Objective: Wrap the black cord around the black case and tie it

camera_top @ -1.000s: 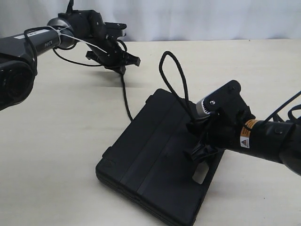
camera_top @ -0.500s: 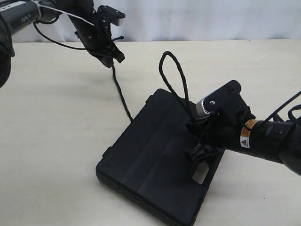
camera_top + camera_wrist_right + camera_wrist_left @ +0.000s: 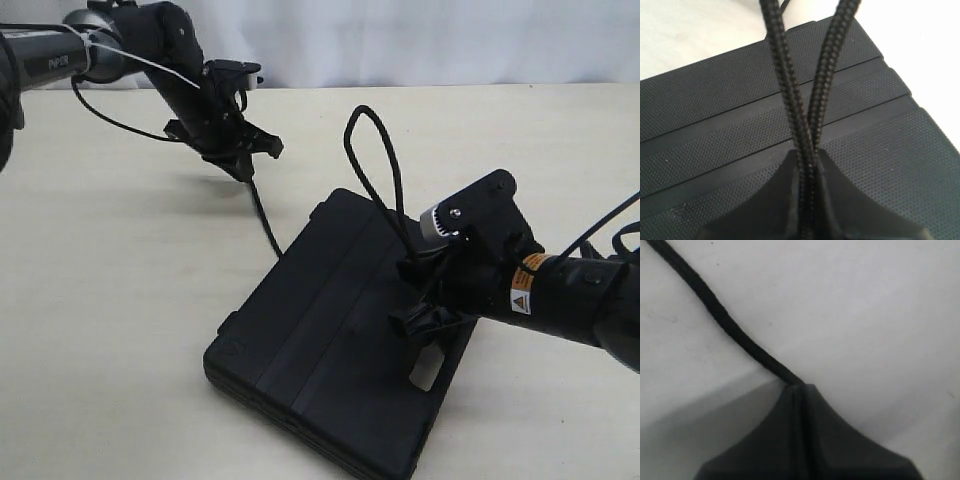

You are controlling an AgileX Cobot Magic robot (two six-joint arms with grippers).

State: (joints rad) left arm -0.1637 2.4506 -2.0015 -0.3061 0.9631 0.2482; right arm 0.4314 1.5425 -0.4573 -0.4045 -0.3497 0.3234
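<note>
The black case [image 3: 320, 340] lies flat on the table, its ribbed bands showing in the right wrist view [image 3: 715, 125]. The black cord [image 3: 262, 215] runs from under the case's far edge up to my left gripper [image 3: 243, 168], which is shut on it above the table. In the left wrist view the cord [image 3: 725, 322] leaves the closed jaws [image 3: 799, 390] as one taut strand. My right gripper [image 3: 420, 315] sits over the case, shut on a doubled loop of cord [image 3: 375, 160] that arches upward. Both strands [image 3: 805, 120] enter its jaws [image 3: 807, 160].
The beige table [image 3: 120, 300] stretches around the case, with a white backdrop [image 3: 420, 40] behind. Thin robot cables [image 3: 110, 120] hang from the left arm, and more trail at the right edge [image 3: 615, 235].
My left gripper swung up and left, then came back down and right toward the case with the cord in it. The right gripper and its loop stayed put.
</note>
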